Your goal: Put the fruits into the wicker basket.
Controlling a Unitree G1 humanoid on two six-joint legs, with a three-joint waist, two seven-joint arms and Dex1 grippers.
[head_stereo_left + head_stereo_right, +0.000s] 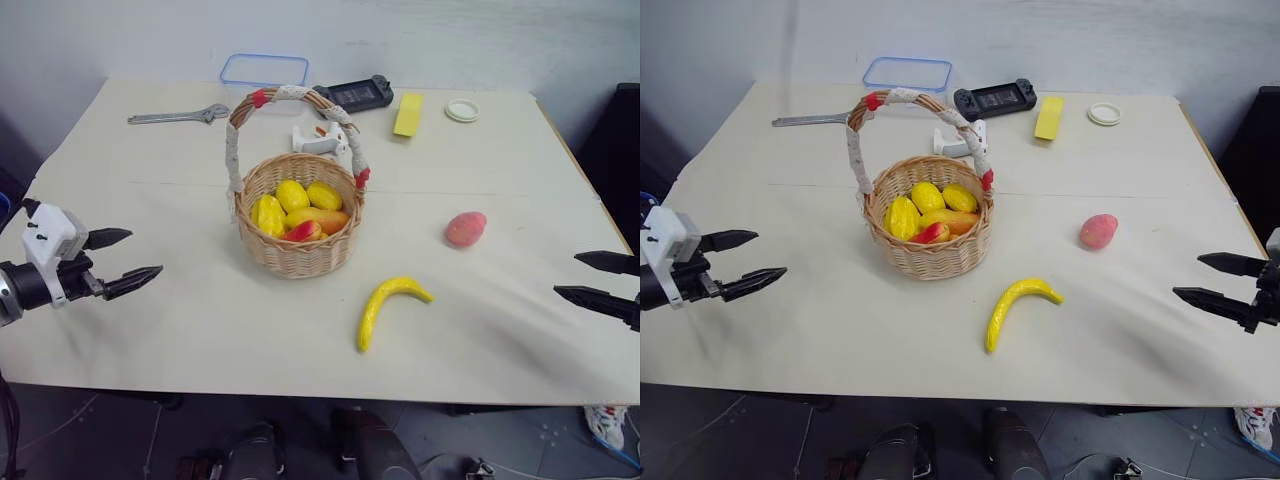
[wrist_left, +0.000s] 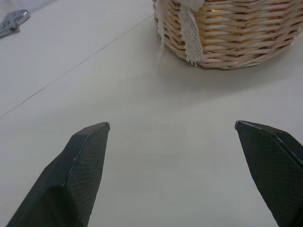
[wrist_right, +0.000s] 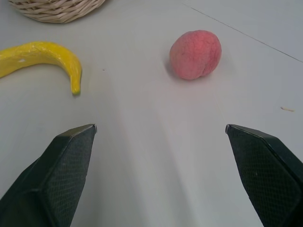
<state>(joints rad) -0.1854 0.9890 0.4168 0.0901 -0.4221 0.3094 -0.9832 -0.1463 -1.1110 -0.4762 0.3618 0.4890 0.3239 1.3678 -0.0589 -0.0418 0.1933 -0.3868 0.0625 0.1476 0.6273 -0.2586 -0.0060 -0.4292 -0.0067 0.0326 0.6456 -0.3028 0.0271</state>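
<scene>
Curved smooth banana (image 1: 388,305) | fuzzy pink fruit (image 1: 465,228) | woven basket (image 1: 299,252) | both grippers apart

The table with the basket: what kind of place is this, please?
Probably a robot test bench, not a home: a plain white table holds unrelated props, such as a wrench, a game controller and a fruit-filled wicker basket.

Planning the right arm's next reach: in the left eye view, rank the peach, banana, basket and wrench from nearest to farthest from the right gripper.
From the right gripper, open at the table's right edge:
1. Peach, right side of the table.
2. Banana, near the front, centre-right.
3. Basket, centre, already holding fruit.
4. Wrench, far left corner.
</scene>
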